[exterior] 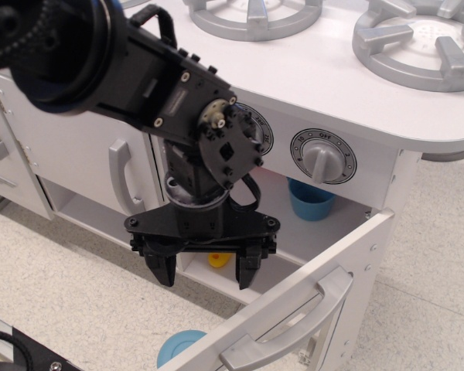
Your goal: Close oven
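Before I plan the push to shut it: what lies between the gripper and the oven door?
Nothing: in the only view, bare floor shows between the open gripper and the swung-out oven door.

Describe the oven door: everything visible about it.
The oven door is a white panel, seemingly painted wood, swung wide open toward the lower right of the frame, seen mostly edge-on. A wide grey handle that looks like plastic is fixed to its outer face. Small screw heads dot its edge. The window is barely in view from this angle. The black gripper hangs in front of the open compartment, to the door's left, jaws apart, not touching it. Nothing visibly touches the door.
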`<move>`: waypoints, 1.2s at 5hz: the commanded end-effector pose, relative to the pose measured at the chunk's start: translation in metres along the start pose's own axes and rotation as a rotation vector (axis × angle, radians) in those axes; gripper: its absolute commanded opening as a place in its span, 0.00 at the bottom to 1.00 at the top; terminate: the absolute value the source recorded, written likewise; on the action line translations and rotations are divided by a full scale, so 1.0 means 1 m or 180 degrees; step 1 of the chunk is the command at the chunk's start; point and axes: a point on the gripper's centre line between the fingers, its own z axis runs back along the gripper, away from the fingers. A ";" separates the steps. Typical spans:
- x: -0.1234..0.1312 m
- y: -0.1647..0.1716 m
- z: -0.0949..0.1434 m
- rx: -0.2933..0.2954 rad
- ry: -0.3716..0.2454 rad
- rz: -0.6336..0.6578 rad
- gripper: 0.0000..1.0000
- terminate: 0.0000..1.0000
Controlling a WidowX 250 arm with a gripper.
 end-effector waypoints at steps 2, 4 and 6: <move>-0.007 -0.003 0.010 -0.0267 0.0004 -0.0575 1.00 0.00; -0.028 0.006 0.016 -0.0526 -0.0054 -0.1426 1.00 0.00; -0.047 0.001 -0.001 -0.0238 -0.0151 -0.1928 1.00 0.00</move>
